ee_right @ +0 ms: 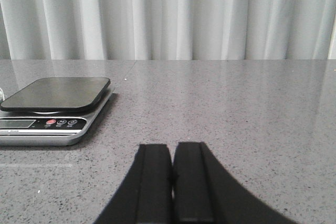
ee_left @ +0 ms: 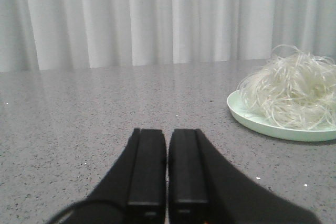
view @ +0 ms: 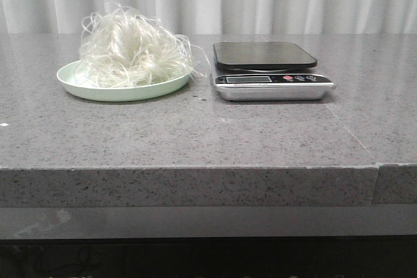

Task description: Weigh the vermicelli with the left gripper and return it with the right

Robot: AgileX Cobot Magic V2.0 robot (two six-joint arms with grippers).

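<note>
Vermicelli (view: 130,47) heaped on green plate (view: 78,86) beside scale (view: 270,79) — display text unreadable. Left gripper (ee_left: 167,166) and right gripper (ee_right: 172,179) both closed, empty.

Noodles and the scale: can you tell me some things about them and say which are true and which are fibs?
1. The noodles sit on a pale green plate. True.
2. The scale has noodles on it. False: its top is bare.
3. The plate is to the left of the scale in the front view. True.
4. The left gripper holds noodles. False: its jaws are shut on nothing.
5. The right gripper is wide open. False: its jaws are shut.
</note>
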